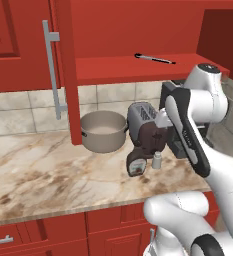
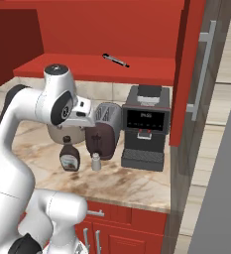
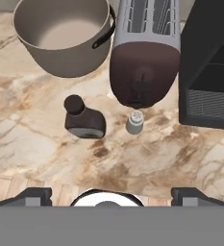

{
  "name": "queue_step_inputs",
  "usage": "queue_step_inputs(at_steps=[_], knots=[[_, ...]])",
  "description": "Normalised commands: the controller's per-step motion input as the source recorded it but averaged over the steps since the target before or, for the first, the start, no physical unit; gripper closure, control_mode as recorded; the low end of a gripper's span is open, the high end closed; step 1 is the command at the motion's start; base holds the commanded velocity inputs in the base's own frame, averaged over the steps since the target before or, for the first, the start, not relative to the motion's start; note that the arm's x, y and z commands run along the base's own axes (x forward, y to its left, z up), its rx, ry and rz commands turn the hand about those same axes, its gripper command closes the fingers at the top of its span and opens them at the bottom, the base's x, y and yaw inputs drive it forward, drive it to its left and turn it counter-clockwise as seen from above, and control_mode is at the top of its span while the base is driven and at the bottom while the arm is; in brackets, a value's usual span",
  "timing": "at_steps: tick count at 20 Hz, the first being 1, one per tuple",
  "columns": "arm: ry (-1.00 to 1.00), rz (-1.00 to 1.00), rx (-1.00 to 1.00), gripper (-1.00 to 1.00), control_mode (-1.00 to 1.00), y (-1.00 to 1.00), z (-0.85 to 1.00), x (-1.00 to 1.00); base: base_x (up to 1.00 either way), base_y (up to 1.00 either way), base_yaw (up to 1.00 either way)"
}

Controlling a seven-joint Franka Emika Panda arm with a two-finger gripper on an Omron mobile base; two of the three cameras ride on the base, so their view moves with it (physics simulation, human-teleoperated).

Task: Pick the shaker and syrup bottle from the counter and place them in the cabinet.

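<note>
Left to right along the tabletop [image 3: 46, 158]: grey pot [image 3: 60, 36] at the back, then syrup bottle [image 3: 84, 120] upright in front, shaker [image 3: 134, 122] just beside it and close under the toaster [image 3: 144, 57], coffee machine [image 3: 207, 72] at the far right. Both awaiting pickup, apart enough for separate grasps. Pincer [image 3: 111, 194] hanging above, released, holding nothing. Cabinet [image 1: 138, 67] open overhead, a dark pen-like rod [image 1: 154, 59] lying on its shelf. Toaster likely crowding any grasp on the shaker.

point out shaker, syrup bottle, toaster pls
shaker [image 3: 134, 122]: hand view, on its grey body.
syrup bottle [image 3: 84, 122]: hand view, on its dark shoulder below the cap.
toaster [image 1: 143, 120]: left base view, on its grey slotted top.
</note>
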Motion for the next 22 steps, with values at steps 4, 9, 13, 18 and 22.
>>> queue_step_inputs(at_steps=[4, 9, 13, 18, 22], knots=[[-0.07, 0.09, 0.00, -1.00, -1.00, -0.09, -0.15, -0.21, 0.00, 0.00, 0.00], [-0.11, 0.09, 0.00, -1.00, -1.00, -0.06, -0.15, -0.17, 0.00, 0.00, 0.00], [-0.11, 0.09, 0.00, -1.00, -1.00, -0.03, -0.17, -0.12, 0.00, 0.00, 0.00], [-0.09, 0.08, 0.00, -1.00, -1.00, 0.00, -0.21, -0.04, 0.00, 0.00, 0.00], [-0.07, 0.07, 0.00, -1.00, -1.00, -0.03, -0.20, -0.01, 0.00, 0.00, 0.00]])
